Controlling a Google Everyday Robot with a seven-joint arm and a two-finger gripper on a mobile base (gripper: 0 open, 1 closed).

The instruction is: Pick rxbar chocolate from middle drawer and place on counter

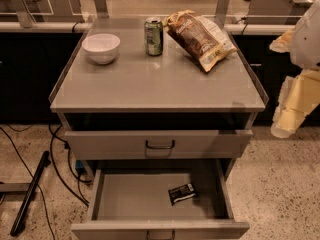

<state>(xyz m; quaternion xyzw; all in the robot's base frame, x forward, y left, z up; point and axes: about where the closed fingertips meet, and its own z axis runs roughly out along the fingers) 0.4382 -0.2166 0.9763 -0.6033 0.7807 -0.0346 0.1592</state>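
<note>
The rxbar chocolate [181,193], a small black wrapper with white print, lies flat on the grey floor of the open middle drawer [130,199], right of the middle. The drawer is pulled far out toward me. The counter [150,81] is the grey cabinet top above it. My gripper [286,118] hangs at the end of the pale arm at the right edge of the view, beside the counter's front right corner. It is well above and to the right of the drawer and touches nothing.
On the counter stand a white bowl [101,47] at the back left, a green can [153,36] at the back middle and a brown-and-yellow chip bag [200,36] at the back right. The upper drawer front [160,144] with its black bow handle overhangs the open drawer. Cables [55,159] and a black bar [30,191] lie on the floor at the left.
</note>
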